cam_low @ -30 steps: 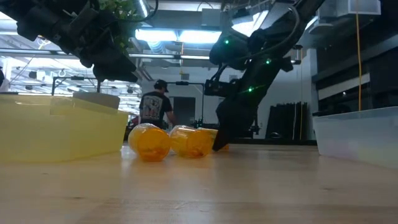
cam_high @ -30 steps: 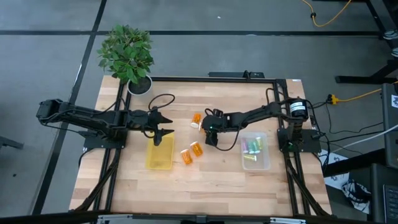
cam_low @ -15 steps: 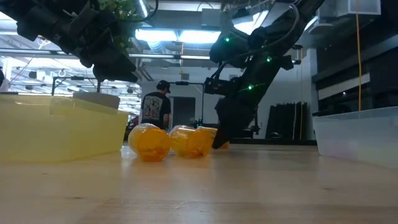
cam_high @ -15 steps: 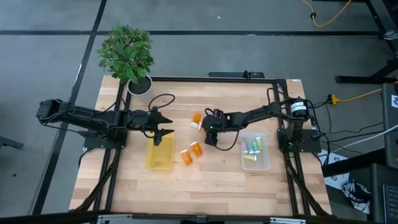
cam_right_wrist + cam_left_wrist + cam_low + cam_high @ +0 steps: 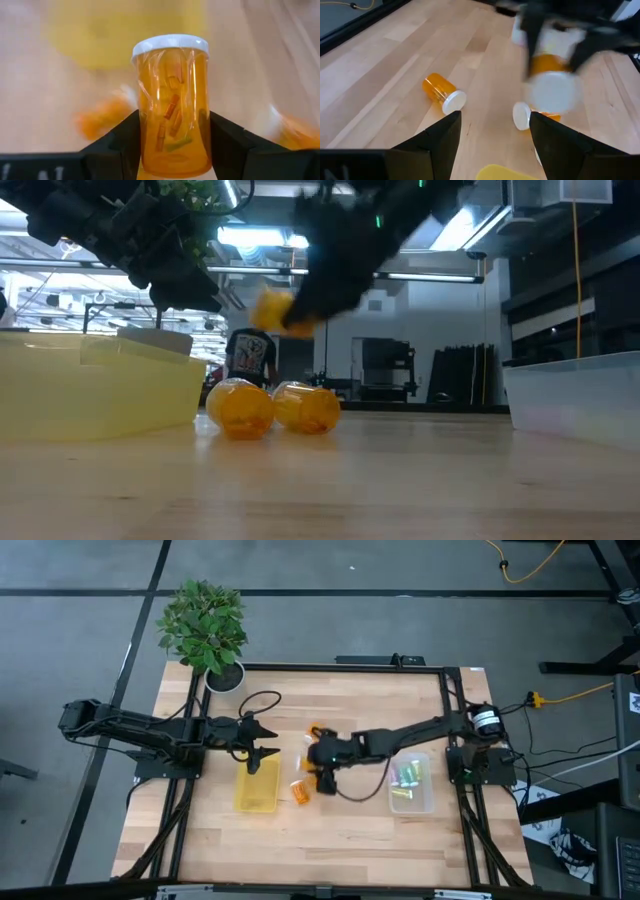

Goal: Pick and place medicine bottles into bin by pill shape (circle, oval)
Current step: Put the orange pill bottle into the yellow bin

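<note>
My right gripper [image 5: 321, 766] is shut on an orange medicine bottle with a white cap [image 5: 172, 105], raised above the table's middle; the bottle also shows in the low view [image 5: 274, 310]. Three more orange bottles lie on their sides on the wood, one farther off [image 5: 314, 730] and two nearer [image 5: 300, 790]. My left gripper [image 5: 262, 752] hangs open and empty over the far end of the yellow bin [image 5: 256, 788]. The clear bin [image 5: 412, 802] at the right holds several pastel vials [image 5: 405, 774]. My right gripper pinches the orange bottle's body [image 5: 146, 135] between its two fingers [image 5: 120, 147], on the half away from the cap. The bottle lies along the fingers with its white cap [image 5: 170, 44] pointing away from the wrist. It is lifted clear of the table.
A potted plant [image 5: 205, 625] stands at the table's far left corner. Bare wood lies along the near edge [image 5: 330, 840]. A person [image 5: 248, 355] shows in the room beyond the table.
My right gripper has gone toward the table's left edge and up, carrying an orange bottle that lay near the table's middle; the bottle is now lifted clear. The other three orange bottles have stayed where they were.
</note>
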`<state>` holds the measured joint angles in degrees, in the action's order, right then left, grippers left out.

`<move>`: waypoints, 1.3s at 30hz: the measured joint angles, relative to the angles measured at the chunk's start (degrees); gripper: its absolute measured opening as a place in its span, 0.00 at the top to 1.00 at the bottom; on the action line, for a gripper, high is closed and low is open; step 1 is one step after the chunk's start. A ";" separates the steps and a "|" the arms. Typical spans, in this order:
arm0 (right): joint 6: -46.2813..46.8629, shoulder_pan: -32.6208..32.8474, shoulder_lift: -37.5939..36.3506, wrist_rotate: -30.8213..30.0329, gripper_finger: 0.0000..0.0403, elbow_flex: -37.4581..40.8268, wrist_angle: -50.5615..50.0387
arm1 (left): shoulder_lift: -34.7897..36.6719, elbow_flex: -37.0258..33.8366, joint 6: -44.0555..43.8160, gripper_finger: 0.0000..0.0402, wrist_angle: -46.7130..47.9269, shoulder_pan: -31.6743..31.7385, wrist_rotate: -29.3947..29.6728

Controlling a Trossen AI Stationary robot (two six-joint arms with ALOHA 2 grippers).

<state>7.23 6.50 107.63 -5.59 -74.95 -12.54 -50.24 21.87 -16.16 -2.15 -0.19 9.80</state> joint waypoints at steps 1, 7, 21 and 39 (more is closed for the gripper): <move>-0.70 1.09 0.00 0.66 0.54 -0.55 1.88 | 0.00 0.00 0.06 0.43 -0.05 0.00 0.02; -3.26 6.19 0.36 2.91 0.54 -1.23 19.70 | 0.00 0.00 0.06 0.43 -0.06 -0.02 0.61; -3.20 5.47 13.36 6.88 0.54 -10.99 29.07 | 0.01 0.00 0.20 0.43 -0.33 -0.01 0.65; -4.64 5.18 21.24 6.76 0.54 -19.90 26.80 | 0.02 0.00 0.22 0.43 0.00 0.00 0.63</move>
<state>2.59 11.68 128.88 1.17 -94.85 14.26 -50.22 21.87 -15.94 -2.15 -0.19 10.44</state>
